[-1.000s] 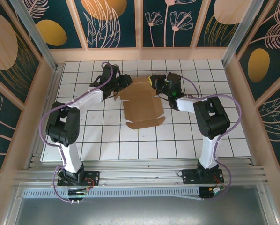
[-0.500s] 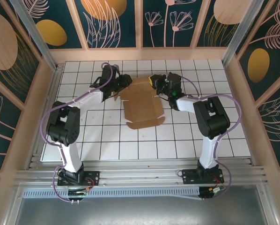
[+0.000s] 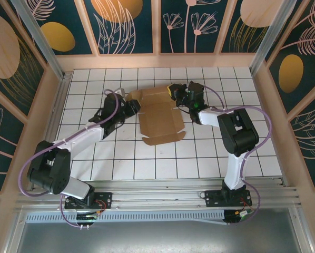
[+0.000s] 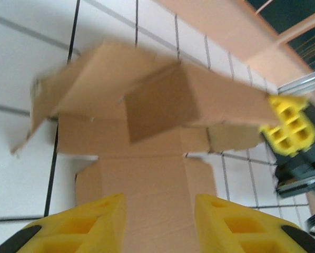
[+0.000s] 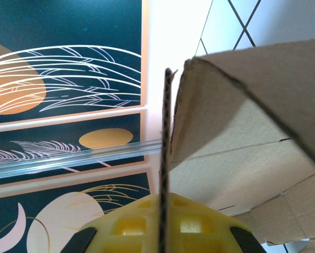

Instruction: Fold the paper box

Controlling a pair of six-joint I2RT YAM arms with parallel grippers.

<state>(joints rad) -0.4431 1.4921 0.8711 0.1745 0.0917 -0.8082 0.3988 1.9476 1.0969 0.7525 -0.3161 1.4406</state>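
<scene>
At the tabletop [image 3: 210,153] centre, the paper box [image 3: 160,118] lies part-raised, its thin card probably light and floppy, best pinched at flap edges; right gripper [image 3: 173,89] clamps its far flap, left gripper [image 3: 131,107] hovers open alongside.

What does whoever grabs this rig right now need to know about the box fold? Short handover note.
Left gripper: open, fingers hovering above the left side of the paper box, nothing pinched.
Right gripper: shut on a thin flap edge at the box's far right corner.
Box: mid-table, near half lying flat.
Done: the raised panel at the far end is lifted.
Left: raise the remaining walls, tuck the flaps, close the box.
</scene>
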